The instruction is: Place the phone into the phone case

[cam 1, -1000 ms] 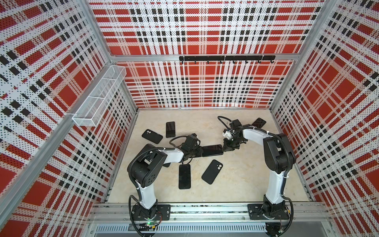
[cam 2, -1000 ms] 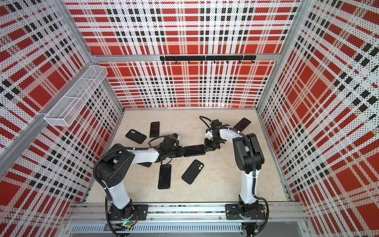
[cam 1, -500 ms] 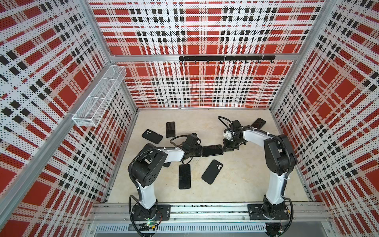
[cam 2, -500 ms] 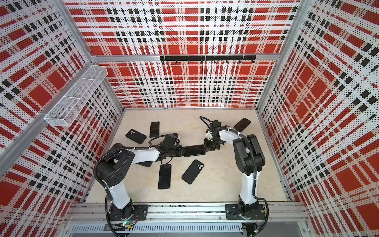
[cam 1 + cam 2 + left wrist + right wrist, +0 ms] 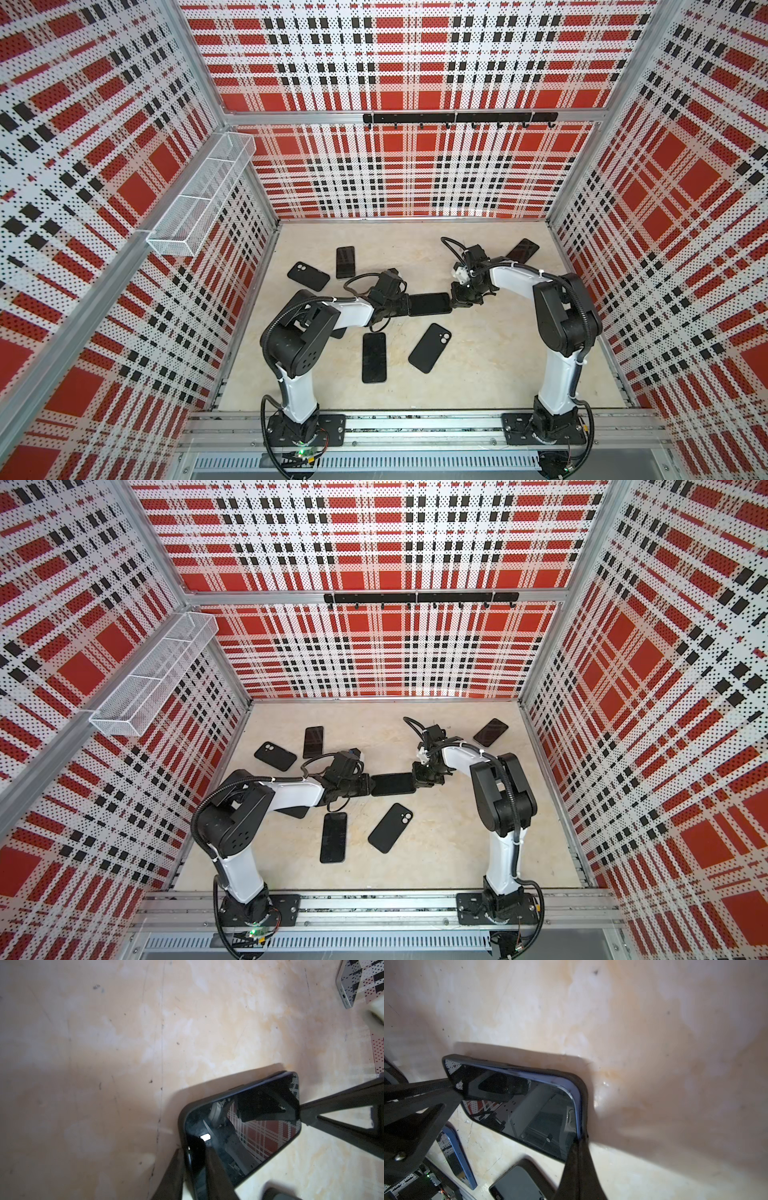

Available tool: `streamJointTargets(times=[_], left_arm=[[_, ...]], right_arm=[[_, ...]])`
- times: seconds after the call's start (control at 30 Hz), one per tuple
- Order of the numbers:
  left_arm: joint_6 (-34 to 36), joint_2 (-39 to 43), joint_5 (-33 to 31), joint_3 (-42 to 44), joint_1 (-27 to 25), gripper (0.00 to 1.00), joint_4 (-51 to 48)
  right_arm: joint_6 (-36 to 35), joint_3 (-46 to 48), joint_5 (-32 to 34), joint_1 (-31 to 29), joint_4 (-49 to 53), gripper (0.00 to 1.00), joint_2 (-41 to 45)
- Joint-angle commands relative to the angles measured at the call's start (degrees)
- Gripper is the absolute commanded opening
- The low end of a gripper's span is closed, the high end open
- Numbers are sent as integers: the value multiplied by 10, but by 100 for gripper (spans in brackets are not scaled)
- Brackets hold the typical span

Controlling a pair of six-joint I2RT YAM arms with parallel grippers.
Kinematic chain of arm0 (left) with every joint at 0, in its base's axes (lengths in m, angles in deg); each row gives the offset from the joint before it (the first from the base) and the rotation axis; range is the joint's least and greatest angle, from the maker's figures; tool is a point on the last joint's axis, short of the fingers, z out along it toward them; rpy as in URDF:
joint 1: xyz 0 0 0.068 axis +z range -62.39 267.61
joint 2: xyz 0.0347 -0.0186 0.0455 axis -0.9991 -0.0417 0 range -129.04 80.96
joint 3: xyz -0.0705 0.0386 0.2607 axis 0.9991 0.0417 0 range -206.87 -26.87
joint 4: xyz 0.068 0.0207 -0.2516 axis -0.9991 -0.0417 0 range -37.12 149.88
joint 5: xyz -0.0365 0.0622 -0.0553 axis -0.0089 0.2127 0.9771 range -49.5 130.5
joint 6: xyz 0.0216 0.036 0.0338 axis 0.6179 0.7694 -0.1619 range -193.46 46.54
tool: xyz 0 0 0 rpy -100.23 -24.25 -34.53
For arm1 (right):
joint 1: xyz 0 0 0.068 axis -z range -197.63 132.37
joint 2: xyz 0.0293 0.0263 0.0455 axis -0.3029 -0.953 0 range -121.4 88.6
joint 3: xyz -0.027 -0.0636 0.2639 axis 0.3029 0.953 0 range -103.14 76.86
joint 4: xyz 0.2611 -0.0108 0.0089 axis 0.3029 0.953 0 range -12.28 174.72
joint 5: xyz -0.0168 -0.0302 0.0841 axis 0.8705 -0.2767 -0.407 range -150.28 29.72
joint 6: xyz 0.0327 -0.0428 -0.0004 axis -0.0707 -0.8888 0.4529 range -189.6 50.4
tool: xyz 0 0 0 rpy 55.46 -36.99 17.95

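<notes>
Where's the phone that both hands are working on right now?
In both top views the phone is at the middle of the floor, end to end between the left hand and the right hand.

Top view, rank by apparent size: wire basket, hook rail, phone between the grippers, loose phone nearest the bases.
Wire basket
hook rail, longer but thinner
loose phone and gripped phone: too alike to rank

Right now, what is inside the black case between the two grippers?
A phone, screen up, fills the black case; its blue edge shows inside the rim at one corner. The case floor underneath is hidden by the phone.
</notes>
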Motion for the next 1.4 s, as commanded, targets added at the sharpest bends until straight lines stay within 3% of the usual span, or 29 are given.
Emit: streamJointTargets(times=[0.0, 0.17, 0.33, 0.6, 0.7, 1.37], left_arm=[[11, -30, 55, -6, -18, 21, 19], [25, -12, 48, -1, 6, 22, 7], [33, -2, 49, -8, 27, 25, 9], [30, -23, 51, -36, 30, 30, 16], [30, -31, 52, -38, 31, 30, 17], [36, -54, 44, -52, 26, 25, 6]], right_arm=[[-8, 61, 31, -77, 12, 7, -100], [-34, -34, 83, -36, 105, 18, 9], [-67, -109, 94, -16, 150, 26, 31], [-103, -165, 76, -4, 151, 20, -16], [-117, -173, 45, 4, 145, 19, -30], [-122, -167, 25, 6, 108, 12, -113]])
